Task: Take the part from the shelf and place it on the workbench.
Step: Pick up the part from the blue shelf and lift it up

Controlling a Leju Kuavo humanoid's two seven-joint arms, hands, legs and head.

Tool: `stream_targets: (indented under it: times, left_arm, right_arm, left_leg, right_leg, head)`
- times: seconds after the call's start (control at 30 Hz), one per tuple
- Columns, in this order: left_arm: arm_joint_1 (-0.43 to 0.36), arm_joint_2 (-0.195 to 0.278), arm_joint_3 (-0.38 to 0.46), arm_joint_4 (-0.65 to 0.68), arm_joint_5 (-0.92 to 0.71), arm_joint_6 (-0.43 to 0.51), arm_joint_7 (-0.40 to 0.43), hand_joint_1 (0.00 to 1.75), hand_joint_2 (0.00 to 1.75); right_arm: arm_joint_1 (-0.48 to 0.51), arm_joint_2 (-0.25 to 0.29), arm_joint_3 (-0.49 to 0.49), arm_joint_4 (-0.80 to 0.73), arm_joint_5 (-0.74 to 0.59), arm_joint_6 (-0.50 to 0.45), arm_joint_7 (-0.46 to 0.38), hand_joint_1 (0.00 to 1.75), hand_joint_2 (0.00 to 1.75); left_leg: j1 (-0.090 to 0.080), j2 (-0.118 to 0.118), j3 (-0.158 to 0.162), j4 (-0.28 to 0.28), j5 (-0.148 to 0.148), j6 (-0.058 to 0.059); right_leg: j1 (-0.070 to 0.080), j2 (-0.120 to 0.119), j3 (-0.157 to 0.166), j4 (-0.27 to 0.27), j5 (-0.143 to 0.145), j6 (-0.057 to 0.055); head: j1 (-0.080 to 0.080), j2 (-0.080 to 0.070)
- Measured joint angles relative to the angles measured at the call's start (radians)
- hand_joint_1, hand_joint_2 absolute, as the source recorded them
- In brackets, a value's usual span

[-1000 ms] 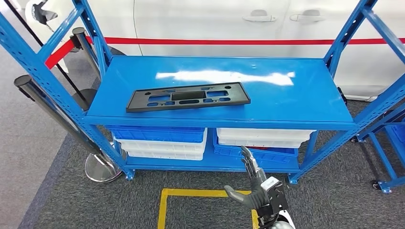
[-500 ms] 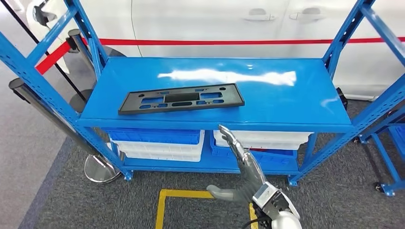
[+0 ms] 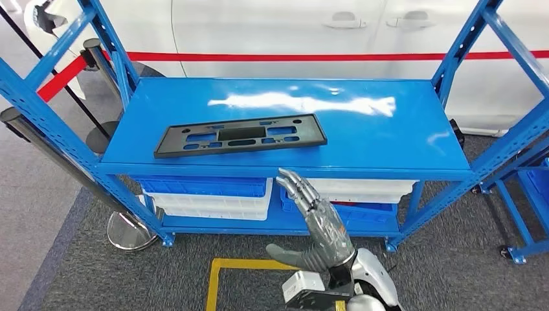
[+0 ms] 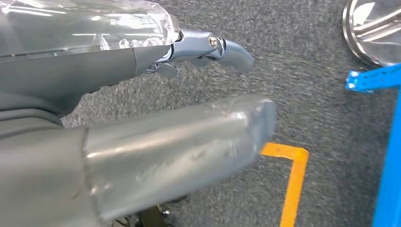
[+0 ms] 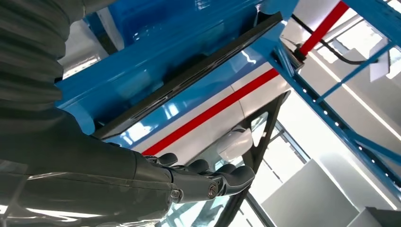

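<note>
Part [image 3: 239, 136]: flat black plastic plate with cutouts, lying near front edge of glossy blue metal shelf [image 3: 388, 139]. White and blue bins [image 3: 213, 194] on the tier below, chrome stanchion base [image 3: 129, 230] at left. Right hand [image 3: 317, 227] spread, empty, below shelf lip. Left hand [image 4: 156, 142] empty, over grey carpet.

Stacked bins [image 3: 213, 196], stanchion base [image 3: 129, 230], perhaps steel

Flat black part [image 3: 240, 135] with cut-out slots, lying slightly askew near front edge of blue shelf [image 3: 362, 139]
</note>
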Motion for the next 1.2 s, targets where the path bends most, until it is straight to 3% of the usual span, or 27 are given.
stream_targets:
  times: [0.07, 0.1, 0.2, 0.23, 0.27, 0.3, 0.37, 0.43, 0.53, 0.6, 0.7, 0.73, 0.77, 0.8, 0.9, 0.97, 1.03, 1.1, 1.2]
  left_arm:
    - [0.000, 0.000, -0.008, 0.001, 0.001, 0.000, 0.000, 0.00, 0.00]
    - [-0.001, 0.000, -0.013, 0.001, 0.002, 0.000, 0.000, 0.00, 0.00]
    - [-0.004, 0.001, -0.027, 0.002, 0.009, 0.000, 0.002, 0.00, 0.00]
    - [-0.004, 0.002, -0.032, 0.003, 0.013, -0.001, 0.003, 0.00, 0.00]
    - [-0.005, 0.002, -0.038, 0.004, 0.016, -0.002, 0.004, 0.00, 0.00]
    - [-0.005, 0.002, -0.043, 0.004, 0.017, -0.002, 0.005, 0.00, 0.00]
    - [-0.007, 0.003, -0.053, 0.004, 0.019, -0.004, 0.006, 0.00, 0.00]
    - [-0.009, 0.005, -0.063, 0.004, 0.022, -0.006, 0.007, 0.00, 0.00]
    - [-0.010, 0.007, -0.073, 0.004, 0.030, -0.010, 0.010, 0.00, 0.00]
    - [-0.013, 0.009, -0.080, 0.005, 0.035, -0.013, 0.012, 0.00, 0.00]
    - [-0.020, 0.017, -0.099, 0.006, 0.041, -0.020, 0.018, 0.00, 0.00]
    - [-0.020, 0.019, -0.107, 0.007, 0.045, -0.023, 0.020, 0.00, 0.00]
    - [-0.020, 0.022, -0.113, 0.007, 0.048, -0.026, 0.021, 0.00, 0.00]
    - [-0.020, 0.024, -0.121, 0.008, 0.051, -0.029, 0.023, 0.00, 0.00]
    - [-0.025, 0.033, -0.143, 0.011, 0.057, -0.040, 0.024, 0.00, 0.00]
    - [-0.027, 0.034, -0.157, 0.012, 0.060, -0.047, 0.023, 0.00, 0.00]
    - [-0.025, 0.034, -0.173, 0.013, 0.053, -0.051, 0.017, 0.00, 0.00]
    - [-0.023, 0.034, -0.194, 0.020, 0.047, -0.059, 0.005, 0.00, 0.00]
    - [-0.022, 0.037, -0.227, 0.036, 0.054, -0.087, -0.008, 0.00, 0.00]
  right_arm:
    - [-0.011, 0.003, 0.015, 0.015, 0.070, -0.024, 0.013, 0.00, 1.75]
    - [-0.017, 0.005, 0.023, 0.025, 0.105, -0.037, 0.020, 0.00, 1.75]
    - [-0.033, 0.014, 0.049, 0.071, 0.203, -0.070, 0.043, 0.00, 1.75]
    - [-0.037, 0.018, 0.059, 0.092, 0.234, -0.080, 0.051, 0.00, 1.75]
    - [-0.042, 0.022, 0.071, 0.112, 0.265, -0.089, 0.059, 0.00, 1.75]
    - [-0.047, 0.027, 0.082, 0.130, 0.294, -0.099, 0.067, 0.00, 1.75]
    - [-0.064, 0.039, 0.101, 0.163, 0.346, -0.117, 0.081, 0.00, 1.75]
    - [-0.081, 0.052, 0.116, 0.195, 0.395, -0.133, 0.097, 0.00, 1.75]
    - [-0.091, 0.068, 0.124, 0.226, 0.464, -0.154, 0.127, 0.00, 1.75]
    - [-0.112, 0.088, 0.127, 0.266, 0.508, -0.171, 0.148, 0.00, 1.75]
    - [-0.145, 0.124, 0.137, 0.346, 0.568, -0.193, 0.179, 0.00, 1.75]
    - [-0.152, 0.135, 0.140, 0.373, 0.588, -0.200, 0.189, 0.00, 1.75]
    - [-0.160, 0.146, 0.143, 0.399, 0.608, -0.206, 0.198, 0.00, 1.75]
    - [-0.169, 0.157, 0.146, 0.426, 0.628, -0.210, 0.208, 0.00, 1.75]
    - [-0.202, 0.197, 0.160, 0.505, 0.688, -0.223, 0.234, 0.00, 1.75]
    - [-0.216, 0.218, 0.169, 0.548, 0.722, -0.228, 0.252, 0.00, 1.75]
    - [-0.223, 0.230, 0.172, 0.578, 0.746, -0.240, 0.274, 0.00, 1.75]
    - [-0.233, 0.238, 0.172, 0.614, 0.758, -0.258, 0.289, 0.00, 1.75]
    - [-0.249, 0.247, 0.170, 0.680, 0.764, -0.282, 0.298, 0.00, 1.75]
  left_leg:
    - [0.004, 0.001, 0.004, -0.009, 0.007, 0.009]
    - [0.006, 0.002, 0.006, -0.014, 0.010, 0.015]
    - [0.003, 0.002, 0.005, -0.018, 0.013, 0.025]
    - [0.002, 0.002, 0.005, -0.017, 0.013, 0.025]
    - [0.000, 0.001, 0.005, -0.017, 0.013, 0.026]
    - [-0.001, 0.001, 0.007, -0.017, 0.012, 0.025]
    - [-0.004, -0.001, 0.009, -0.016, 0.010, 0.023]
    - [-0.009, -0.001, 0.008, -0.012, 0.007, 0.015]
    - [-0.008, -0.001, 0.004, -0.011, 0.005, 0.000]
    - [-0.006, 0.000, -0.008, 0.021, -0.018, -0.011]
    - [0.000, 0.000, -0.084, 0.184, -0.099, -0.027]
    - [0.003, 0.000, -0.110, 0.234, -0.114, -0.032]
    - [0.006, 0.000, -0.122, 0.256, -0.112, -0.036]
    - [0.010, 0.000, -0.118, 0.242, -0.091, -0.040]
    - [0.018, 0.001, -0.035, 0.060, 0.000, -0.047]
    - [0.013, -0.002, -0.009, 0.003, 0.010, -0.036]
    - [0.010, -0.003, -0.011, 0.001, 0.013, -0.018]
    - [0.012, -0.002, -0.010, -0.003, 0.016, -0.002]
    - [0.009, 0.001, -0.011, -0.006, 0.017, 0.017]
  right_leg:
    - [-0.001, -0.001, -0.003, 0.011, -0.010, 0.011]
    - [-0.001, -0.001, -0.016, 0.040, -0.030, 0.014]
    - [-0.002, -0.001, -0.104, 0.215, -0.113, 0.019]
    - [-0.002, -0.001, -0.127, 0.257, -0.121, 0.020]
    - [-0.002, -0.001, -0.133, 0.266, -0.111, 0.019]
    - [-0.002, -0.001, -0.120, 0.236, -0.084, 0.016]
    - [0.001, -0.001, -0.058, 0.110, -0.016, 0.005]
    - [0.006, -0.001, -0.013, 0.014, 0.012, -0.005]
    - [0.008, 0.000, -0.005, -0.011, 0.012, -0.015]
    - [0.002, -0.001, 0.001, -0.022, 0.017, -0.025]
    - [0.000, -0.004, 0.005, -0.026, 0.018, -0.033]
    - [-0.001, -0.005, 0.006, -0.025, 0.017, -0.034]
    - [-0.001, -0.005, 0.006, -0.024, 0.016, -0.033]
    - [-0.002, -0.004, 0.006, -0.022, 0.014, -0.032]
    - [-0.005, -0.001, 0.005, -0.008, 0.004, -0.018]
    - [-0.003, 0.000, 0.003, -0.004, 0.002, -0.006]
    - [-0.002, 0.000, 0.003, -0.007, 0.003, 0.004]
    - [-0.003, -0.001, -0.005, 0.013, -0.013, 0.012]
    - [-0.003, -0.002, -0.082, 0.174, -0.097, 0.017]
  head:
    - [0.001, 0.000]
    - [0.003, 0.000]
    - [0.006, 0.000]
    - [0.006, 0.000]
    - [0.006, 0.000]
    - [0.007, 0.000]
    - [0.007, 0.000]
    - [0.006, 0.000]
    - [0.006, 0.000]
    - [0.003, 0.000]
    - [-0.002, 0.000]
    - [-0.003, 0.000]
    - [-0.003, 0.000]
    - [-0.004, 0.000]
    - [-0.006, 0.000]
    - [-0.007, 0.000]
    - [-0.006, 0.000]
    - [-0.004, 0.000]
    - [-0.001, 0.000]
